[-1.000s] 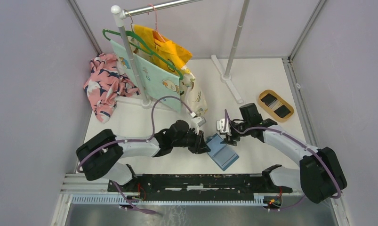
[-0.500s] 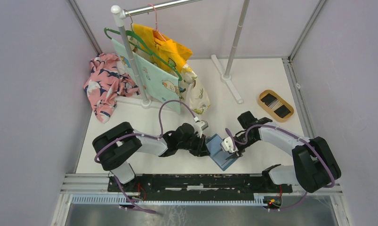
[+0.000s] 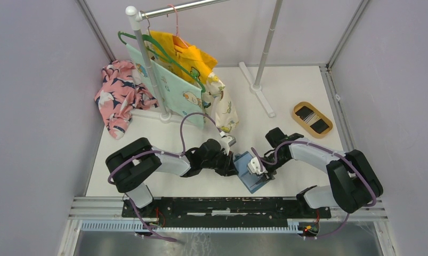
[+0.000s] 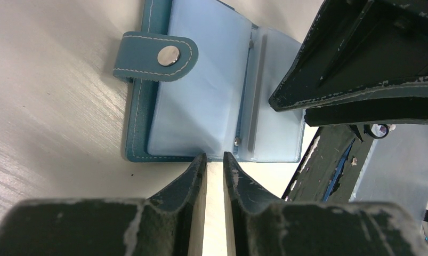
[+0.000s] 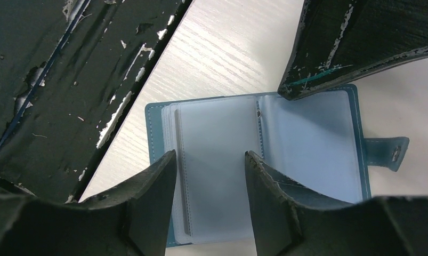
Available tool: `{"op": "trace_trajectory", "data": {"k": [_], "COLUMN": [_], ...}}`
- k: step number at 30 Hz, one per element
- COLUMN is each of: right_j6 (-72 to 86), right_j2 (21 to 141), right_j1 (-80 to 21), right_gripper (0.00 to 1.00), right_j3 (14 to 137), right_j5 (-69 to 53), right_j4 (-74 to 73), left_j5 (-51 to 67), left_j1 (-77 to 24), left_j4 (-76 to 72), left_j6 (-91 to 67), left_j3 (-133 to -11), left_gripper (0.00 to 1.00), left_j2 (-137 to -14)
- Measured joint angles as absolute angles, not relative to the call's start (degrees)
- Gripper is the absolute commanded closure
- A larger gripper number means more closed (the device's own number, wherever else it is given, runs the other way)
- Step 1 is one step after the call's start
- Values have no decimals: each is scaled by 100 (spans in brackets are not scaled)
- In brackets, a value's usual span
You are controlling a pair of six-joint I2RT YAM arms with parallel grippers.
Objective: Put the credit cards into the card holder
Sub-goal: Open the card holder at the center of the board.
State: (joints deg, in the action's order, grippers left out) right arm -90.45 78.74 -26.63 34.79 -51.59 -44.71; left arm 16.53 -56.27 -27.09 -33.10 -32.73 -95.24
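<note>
Teal card holder (image 4: 201, 90), black cards (image 3: 306, 112)

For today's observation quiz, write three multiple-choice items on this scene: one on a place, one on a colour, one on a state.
1. Where do the credit cards lie? A in the tan tray; B in a drawer; C on the floor.
2. What colour is the card holder's cover? A red; B teal-blue; C yellow.
3. How is the card holder? A snapped shut; B lying open; C rolled up.
Answers: 1 A, two dark cards sit in the tray; 2 B, both wrist views show a teal-blue cover; 3 B, its clear sleeves are spread, tab undone.
</note>
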Motion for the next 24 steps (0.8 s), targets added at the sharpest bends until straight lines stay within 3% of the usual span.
{"op": "trace_trajectory", "data": {"k": [16,24], "right_j6": [-8187,-7946], "right_j2": [7885,7920], "right_j1": [-2685,-2700], "right_gripper": [44,49], "right_j3": [3479,3481], "right_j5": [-5006,-4967], "right_j4": [-3992,-3944], "left_j5": [1656,1658], "left_j1": [-5627,-5627], "left_j4": [-2709,-2707], "left_j6": [-3310,-3308], "left_j3": [-3273,-3273], "left_gripper": [77,77], "left_j2": [-9524,-9524]}}
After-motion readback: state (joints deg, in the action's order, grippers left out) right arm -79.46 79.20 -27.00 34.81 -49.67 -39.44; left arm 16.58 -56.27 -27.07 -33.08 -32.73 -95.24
